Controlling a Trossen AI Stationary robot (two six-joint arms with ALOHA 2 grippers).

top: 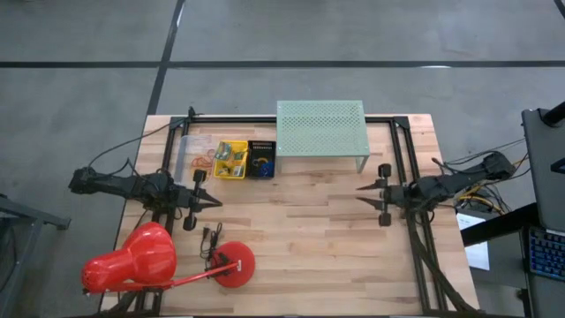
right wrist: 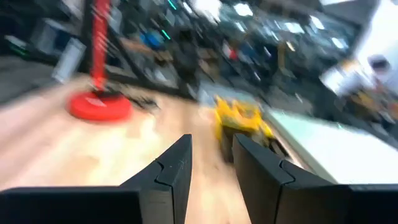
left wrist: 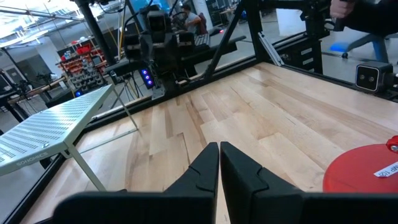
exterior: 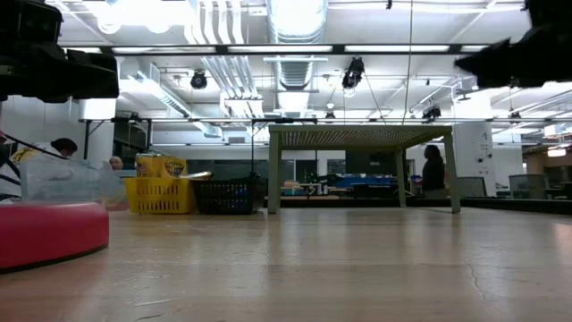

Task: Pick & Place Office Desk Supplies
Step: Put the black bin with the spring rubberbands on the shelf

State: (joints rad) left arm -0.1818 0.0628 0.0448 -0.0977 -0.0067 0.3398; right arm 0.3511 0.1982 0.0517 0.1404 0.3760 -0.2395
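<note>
High view: left gripper clenched and right gripper slightly parted, both empty, well apart over bare wood. Supplies sit in a yellow bin and black bin beside the mint shelf; a red lamp lies near the left arm.

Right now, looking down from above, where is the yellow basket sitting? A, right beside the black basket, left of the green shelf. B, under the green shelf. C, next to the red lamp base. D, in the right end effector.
A: in the high view the yellow basket sits against the black basket, just left of the mint-green shelf.
</note>
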